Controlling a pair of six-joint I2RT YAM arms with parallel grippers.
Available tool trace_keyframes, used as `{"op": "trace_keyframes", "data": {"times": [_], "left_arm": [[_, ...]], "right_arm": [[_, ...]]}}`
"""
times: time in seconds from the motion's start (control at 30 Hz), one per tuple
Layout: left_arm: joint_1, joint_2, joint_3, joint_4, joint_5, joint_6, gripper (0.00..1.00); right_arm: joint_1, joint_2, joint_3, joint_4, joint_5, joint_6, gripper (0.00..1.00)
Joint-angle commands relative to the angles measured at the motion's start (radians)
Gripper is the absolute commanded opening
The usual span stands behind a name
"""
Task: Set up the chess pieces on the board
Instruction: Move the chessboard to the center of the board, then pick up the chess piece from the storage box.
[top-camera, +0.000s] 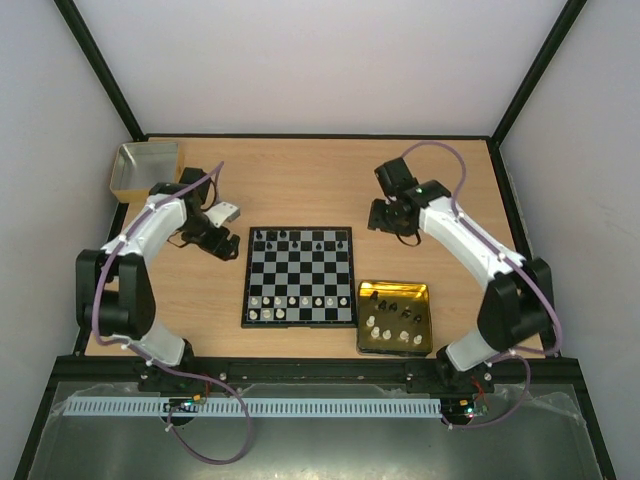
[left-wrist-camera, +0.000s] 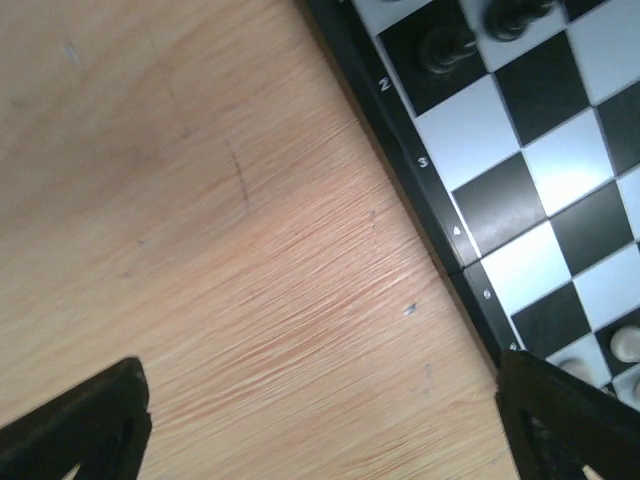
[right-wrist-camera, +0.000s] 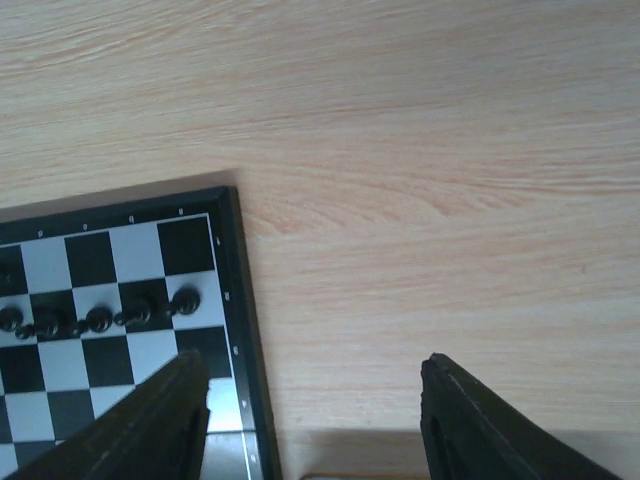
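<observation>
2 open claws flank board (top-camera: 300, 272): left claw (left-wrist-camera: 320, 420) left, right claw (right-wrist-camera: 315, 420) right.

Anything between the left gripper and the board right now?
Nothing. The left wrist view shows only bare table between the open left gripper and the edge of the board.
</observation>
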Motion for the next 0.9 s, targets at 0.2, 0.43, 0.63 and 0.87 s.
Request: {"op": "trace_keyframes", "data": {"times": [0.2,0.43,0.63,0.87], "left_arm": [[-0.006,-0.121,0.005,-0.109,0.000,-0.058,0.99],[-0.016,-0.172,-0.031,-0.103,0.021,-0.067,0.98],[-0.016,-0.191,0.008,-0.132,0.002,-0.077,0.98],[-0.015,-0.199,0.013,-0.129,-0.057,-0.109,0.98]], "right_arm": [[0.029,-0.319,-0.233,-0.100,0.016,0.087,0.44],[0.153,-0.462,-0.312,-0.206,0.046,0.179,0.40],[0.168,-0.492,-0.355,-0.219,0.001,0.172,0.35],[0.167,-0.424,-0.404,-0.143,-0.035,0.073,0.35]]}}
